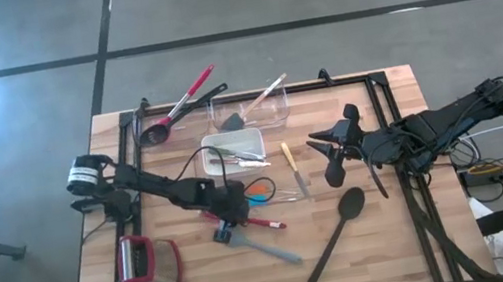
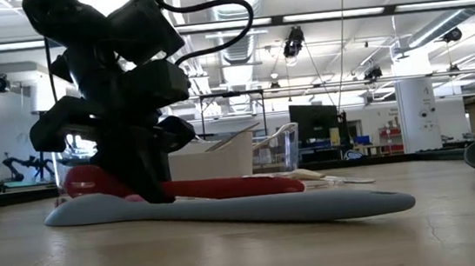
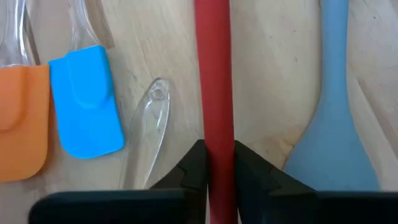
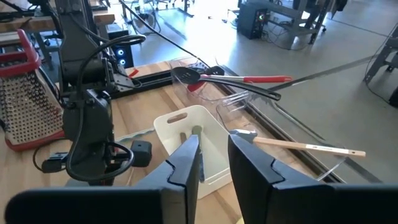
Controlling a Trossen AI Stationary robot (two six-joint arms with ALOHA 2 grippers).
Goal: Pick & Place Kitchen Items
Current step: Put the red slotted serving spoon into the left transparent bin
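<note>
A red-handled utensil (image 1: 263, 224) lies on the wooden table, beside a grey-blue spatula (image 1: 267, 249). My left gripper (image 3: 214, 152) is down at the table's middle, shut on the red handle. Small blue (image 3: 87, 102) and orange (image 3: 22, 127) spatula heads and a clear handle (image 3: 149, 124) lie just beyond it. My right gripper (image 4: 214, 152) hangs raised over the table's right half, open with nothing between its fingers. A black spoon (image 1: 335, 231) lies near the front, and a wooden-handled knife (image 1: 292, 167) lies near the middle. My left gripper pinches the red handle (image 3: 214, 134) between its two fingers (image 3: 194, 167), which lie across it. The fingers slant down from the table's left side. The handle (image 2: 234, 187) lies low along the table, level.
A white square dish (image 1: 232, 148) and a clear tub (image 1: 252, 112) with a utensil in it stand at the back. Red-handled and black utensils (image 1: 180, 107) lie at the back left. A red-and-grey grater (image 1: 147, 265) sits front left.
</note>
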